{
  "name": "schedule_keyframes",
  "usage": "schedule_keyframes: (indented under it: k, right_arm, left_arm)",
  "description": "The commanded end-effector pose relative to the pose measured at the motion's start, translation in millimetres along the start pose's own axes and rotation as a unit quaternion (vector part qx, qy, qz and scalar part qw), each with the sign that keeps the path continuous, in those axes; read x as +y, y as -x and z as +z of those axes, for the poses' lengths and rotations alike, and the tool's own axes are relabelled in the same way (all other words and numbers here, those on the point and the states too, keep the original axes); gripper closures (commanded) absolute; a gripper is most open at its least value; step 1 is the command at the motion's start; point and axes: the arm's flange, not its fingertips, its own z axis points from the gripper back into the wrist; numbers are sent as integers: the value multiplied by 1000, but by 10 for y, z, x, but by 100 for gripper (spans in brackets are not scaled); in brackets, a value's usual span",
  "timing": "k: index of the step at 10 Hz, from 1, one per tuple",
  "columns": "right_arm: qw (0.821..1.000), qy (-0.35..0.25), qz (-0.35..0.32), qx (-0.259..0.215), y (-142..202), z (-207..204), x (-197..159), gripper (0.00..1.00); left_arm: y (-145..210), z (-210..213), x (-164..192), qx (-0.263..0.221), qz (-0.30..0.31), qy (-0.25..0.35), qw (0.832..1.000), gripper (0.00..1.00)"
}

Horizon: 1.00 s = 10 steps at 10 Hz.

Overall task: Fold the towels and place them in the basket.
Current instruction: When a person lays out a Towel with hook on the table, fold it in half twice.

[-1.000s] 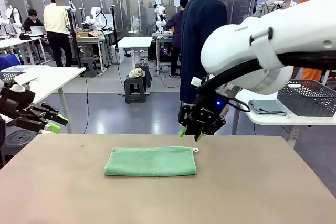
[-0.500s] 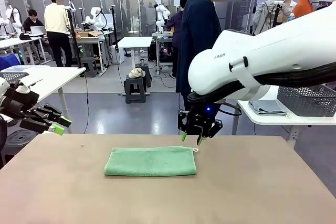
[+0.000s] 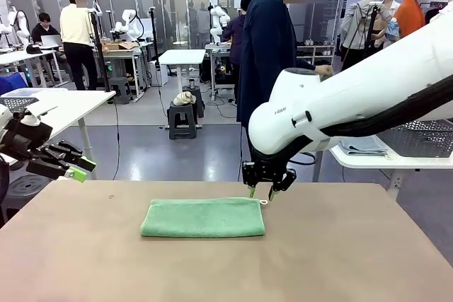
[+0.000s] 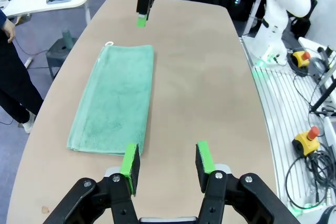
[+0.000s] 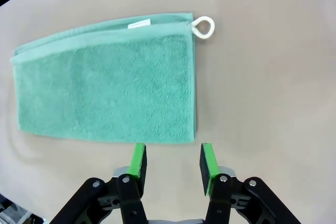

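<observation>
One green towel (image 3: 203,218) lies folded in a long strip at the middle of the table, its white loop (image 5: 203,27) and label at the far right corner. The cream towel and the basket are off the table. My right gripper (image 3: 260,192) hangs open and empty, pointing down just over that corner. In the right wrist view its fingertips (image 5: 172,161) sit just below the towel's (image 5: 105,80) lower right corner. My left gripper (image 3: 74,170) hovers open and empty off the table's far left corner. From the left wrist, its left pad appears by the towel's (image 4: 113,99) near right corner.
A person in a dark coat (image 3: 265,47) stands beyond the far edge, near a side table (image 3: 382,160) at the right. That table carries a grey lattice basket (image 3: 417,136) and grey-blue cloths (image 3: 362,146). Bare brown tabletop (image 3: 340,259) surrounds the towel.
My right arm has swung left and down, bringing its gripper close over the towel's far right corner. The left gripper dropped slightly. The person has shifted a little.
</observation>
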Motion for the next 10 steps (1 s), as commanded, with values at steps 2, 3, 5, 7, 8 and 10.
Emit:
schedule_keyframes:
  k: [2, 3, 5, 7, 8, 10]
  right_arm:
    - [999, 25, -21, -18, -231, -308, 176, 47]
    - [999, 40, -17, -26, -294, -409, 194, 47]
    - [996, 69, -16, -51, -416, -600, 187, 47]
    - [995, 81, -7, -61, -450, -754, 144, 47]
    - [994, 85, -7, -62, -457, -788, 111, 47]
    - [996, 71, 1, -46, -413, -829, 111, 47]
  left_arm:
    - [-5, 28, 4, -4, -4, 3, 1000, 44]
    - [-5, 28, 4, -4, -4, 3, 1000, 44]
    - [-5, 28, 4, -4, -4, 3, 1000, 44]
    - [-5, 28, 4, -4, -4, 3, 1000, 44]
    - [-5, 28, 4, -4, -4, 3, 1000, 44]
    - [-5, 28, 4, -4, -4, 3, 1000, 44]
